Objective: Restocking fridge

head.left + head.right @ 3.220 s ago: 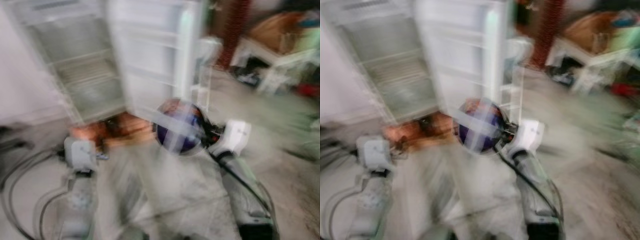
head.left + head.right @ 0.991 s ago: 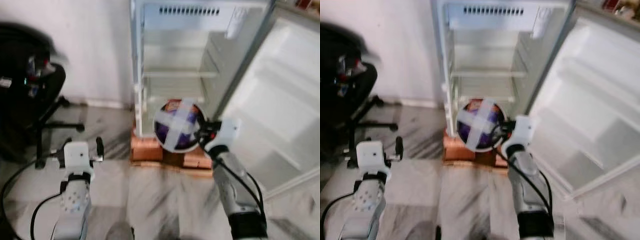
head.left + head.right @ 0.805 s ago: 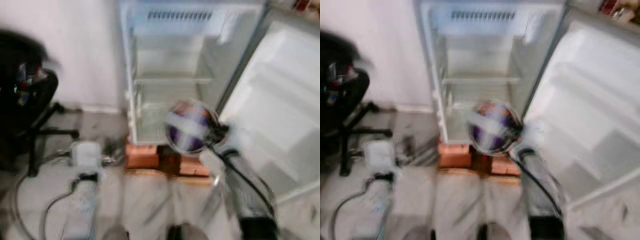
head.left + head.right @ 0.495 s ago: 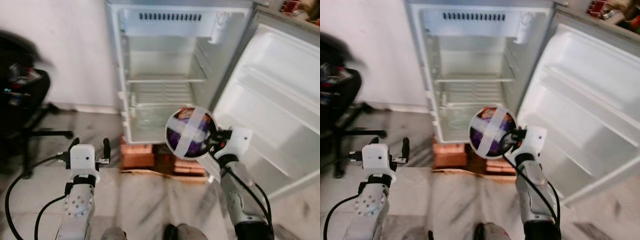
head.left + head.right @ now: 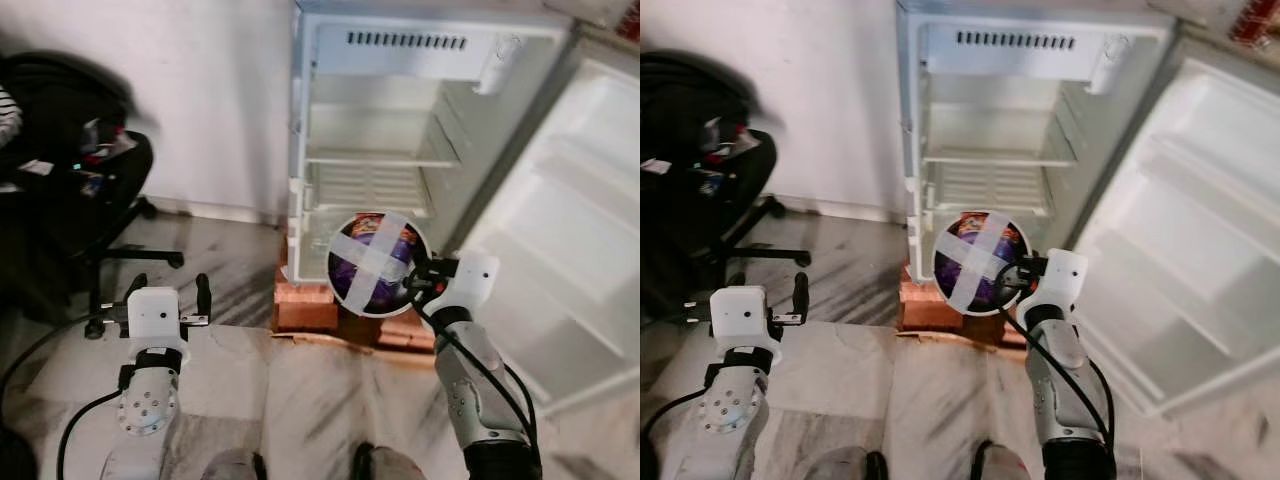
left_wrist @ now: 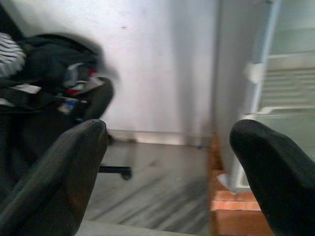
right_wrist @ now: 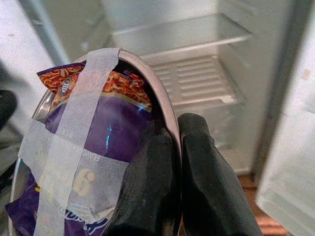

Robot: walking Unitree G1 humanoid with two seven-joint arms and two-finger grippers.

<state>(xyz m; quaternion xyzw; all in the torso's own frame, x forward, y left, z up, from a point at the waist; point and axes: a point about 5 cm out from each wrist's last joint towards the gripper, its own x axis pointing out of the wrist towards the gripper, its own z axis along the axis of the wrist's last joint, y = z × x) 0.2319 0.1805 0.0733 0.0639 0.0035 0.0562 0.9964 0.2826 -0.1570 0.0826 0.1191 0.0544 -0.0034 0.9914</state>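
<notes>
Head views: the right gripper [image 5: 412, 287] holds a round metal bowl [image 5: 378, 263] by its rim, tipped on edge so its open face looks back toward the camera. A purple packet [image 5: 372, 268] sits inside, strapped in by two crossed strips of pale tape. The bowl hangs in front of the open fridge [image 5: 400, 130], level with its lowest part, above the bricks [image 5: 305, 303] under it. The fridge is white with a solid clear shelf and a slotted plastic one; its door [image 5: 580, 260] swings out on the right. The left gripper [image 5: 166, 290] hovers low over the marble floor [image 5: 250, 350], jaws wide apart, near a black chair [image 5: 70, 190].

Left wrist view: two black fingers [image 6: 74, 162] spread wide, nothing between them.

Right wrist view: the jaws pinch the bowl's thin rim; the glossy packet shows orange print.
</notes>
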